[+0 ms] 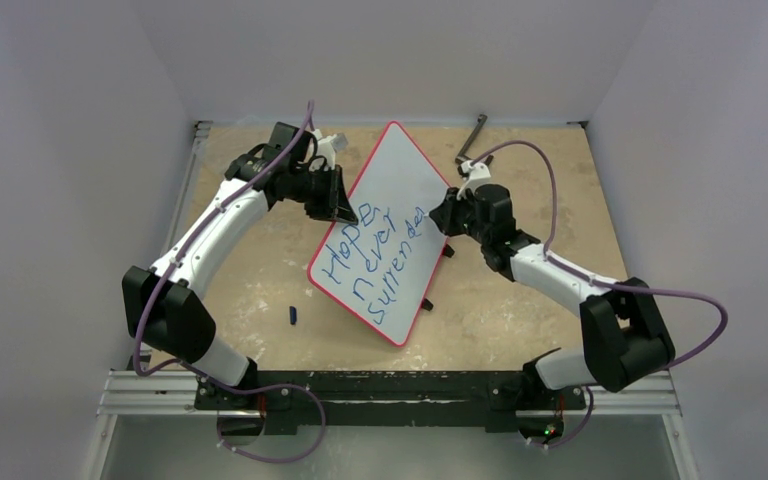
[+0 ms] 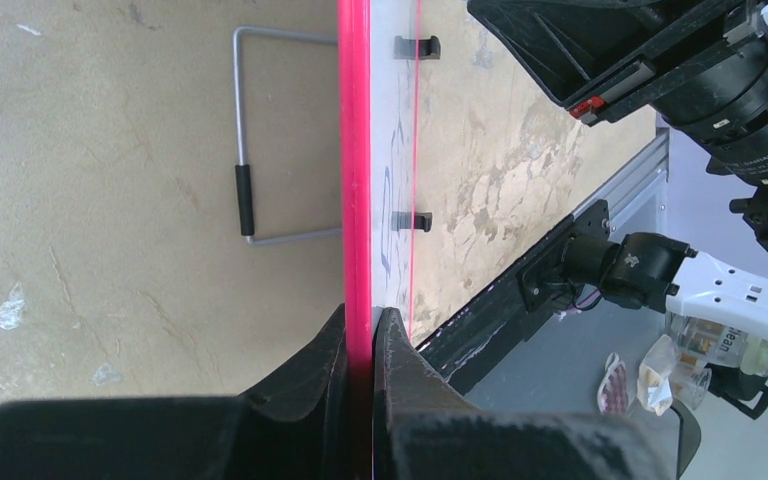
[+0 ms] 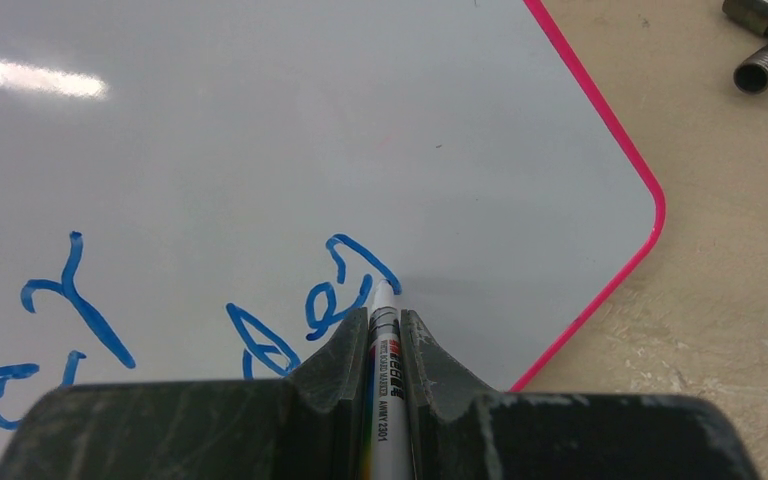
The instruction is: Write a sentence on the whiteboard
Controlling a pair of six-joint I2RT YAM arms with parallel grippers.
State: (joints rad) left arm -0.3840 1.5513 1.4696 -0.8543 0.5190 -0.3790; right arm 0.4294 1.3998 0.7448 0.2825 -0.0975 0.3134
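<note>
Right claw (image 3: 384,320): clenched on a white marker (image 3: 387,385), barrel pinched between both jaws, nib poking out past them and touching the whiteboard (image 3: 260,120) at the end of the last blue stroke. Left claw (image 2: 368,325): clamped tight on the board's red rim, one jaw on each face, at the board's left edge and right beside the writing; seen edge-on from that wrist, the board looks tipped up off the surface (image 1: 520,300) on this side, though I cannot say how far. The board sits slantwise mid-surface between the two arms, one corner toward the back wall. The sentence (image 1: 375,255) runs in three slanted blue lines: "Hope", "never", then a third word that reads as "surrender" as far as I can make out. Judgement: nearly finished. The nib rests at the tail of that last word, a closing letter may yet be wanted, and the room to the rim there is short. Beyond the board: a small dark blue piece (image 1: 293,315) lies on the surface near the left arm, possibly the marker's cap; a dark metal tool (image 1: 472,140) by the far edge; a bent wire stand (image 2: 250,190) beside the rim.
</note>
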